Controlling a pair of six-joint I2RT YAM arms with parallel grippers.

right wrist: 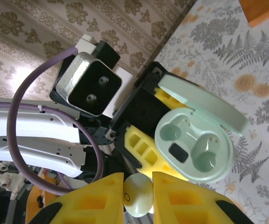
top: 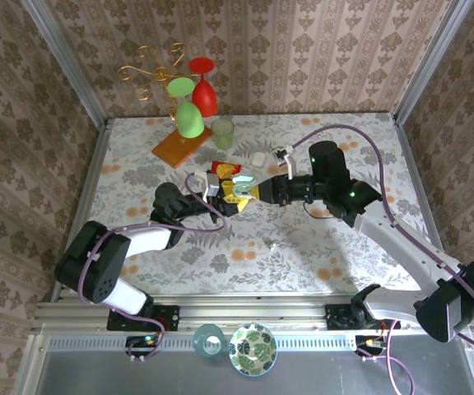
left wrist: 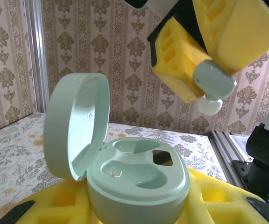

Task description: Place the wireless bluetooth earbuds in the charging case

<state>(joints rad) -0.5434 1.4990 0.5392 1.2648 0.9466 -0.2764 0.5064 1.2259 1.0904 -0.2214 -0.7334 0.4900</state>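
The left arm (top: 130, 243) lies low from its near-corner base toward the middle of the table (top: 303, 255), and the right arm (top: 393, 226) bends back across to meet it, so the two grippers face each other tip to tip. The left gripper (top: 216, 192) is closed narrowly on the base of the charging case (left wrist: 139, 184), which sits upright between its yellow foam fingers (left wrist: 50, 205). The lid (left wrist: 76, 123) stands raised on the side away from the right gripper (top: 248, 191). That gripper pinches one earbud (left wrist: 214, 86) at its fingertips, just above and beside the case's rim, with clear air between them. Both sockets (right wrist: 193, 142) lie bare and face the held earbud. Just beyond the grippers are a red packet (top: 225, 169) and, farther out, a green cup (top: 223, 132) — on the near side the table is open.
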